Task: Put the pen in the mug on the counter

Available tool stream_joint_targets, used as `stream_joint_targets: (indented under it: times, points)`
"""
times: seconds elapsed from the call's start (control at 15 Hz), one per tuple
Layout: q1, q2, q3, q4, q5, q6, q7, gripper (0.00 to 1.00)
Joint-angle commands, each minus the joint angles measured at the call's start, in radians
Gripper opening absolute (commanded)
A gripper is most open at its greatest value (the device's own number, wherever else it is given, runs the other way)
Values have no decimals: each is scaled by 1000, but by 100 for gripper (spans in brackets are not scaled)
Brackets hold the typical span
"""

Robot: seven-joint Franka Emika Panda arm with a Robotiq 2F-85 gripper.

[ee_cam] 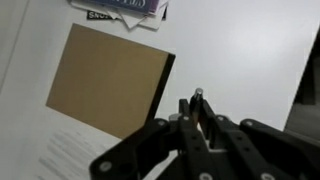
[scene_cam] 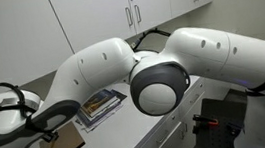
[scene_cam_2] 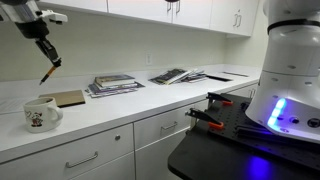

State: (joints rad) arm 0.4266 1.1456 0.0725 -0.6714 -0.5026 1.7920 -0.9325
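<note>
I have the gripper raised well above the counter at its far end, as an exterior view shows. Its fingers are closed down to a narrow gap around the pen. The pen hangs tilted below the fingertips, its lower end pointing down and off to one side. In the wrist view the pen pokes out between the 2 dark fingers, and the gripper sits over the edge of the brown board, with bare white counter beside it.

The mug stands upright on the counter near its front edge, white with a small print on its side and its handle turned toward the board. In that exterior view the pen's tip is above the mug and clear of it, touching nothing. I cannot tell whether it is lined up over the opening. The brown board lies flat just behind the mug.

Farther along the counter lie 2 spreads of books, and the nearer one shows at the top of the wrist view. In an exterior view the arm fills most of the picture, with the books and the board showing beneath it. The white robot base stands on a dark table next to red-handled clamps.
</note>
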Motion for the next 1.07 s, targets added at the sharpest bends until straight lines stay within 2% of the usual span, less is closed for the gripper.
stream_joint_targets:
  times: [0.0, 0.2, 0.47, 0.53, 0.73, 1.0]
  points:
    - [-77, -51, 46, -92, 97, 2, 59, 4]
    - [-157, -66, 67, -166, 178, 63, 110, 4]
    - [-231, -118, 63, -322, 202, 200, 169, 4]
    - [-249, -140, 72, -375, 206, 230, 151, 4]
    - [-282, -190, 86, -516, 215, 305, 150, 4]
    - [-300, -268, 72, -720, 200, 393, 207, 4]
